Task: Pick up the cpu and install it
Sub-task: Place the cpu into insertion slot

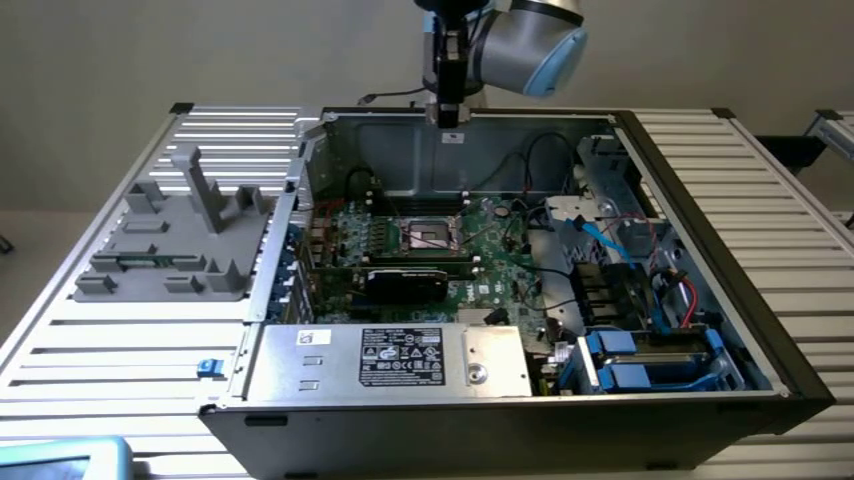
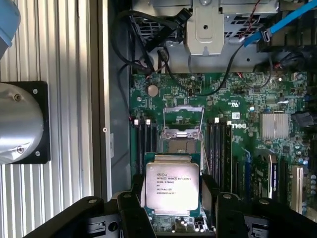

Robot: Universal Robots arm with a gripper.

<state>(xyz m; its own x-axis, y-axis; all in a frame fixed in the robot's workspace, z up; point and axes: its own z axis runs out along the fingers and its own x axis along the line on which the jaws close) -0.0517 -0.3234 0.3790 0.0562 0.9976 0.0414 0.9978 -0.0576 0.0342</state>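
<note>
Slatted metal desk (image 1: pixel 107 355) with an opened-up PC case (image 1: pixel 507 425) lying on it. So the cpu (image 2: pixel 172 187) is up in the air, pinched by its edges between the black fingers (image 2: pixel 130 210), with the silver printed top facing the wrist camera. Below it is the green motherboard (image 2: pixel 237 99), and the socket (image 2: pixel 182 124) shows just past the chip's edge. In the exterior view the arm (image 1: pixel 534 40) hangs above the case's far wall.

Open drop from pincer (image 2: pixel 172 201) to socket (image 2: pixel 183 130)
</note>
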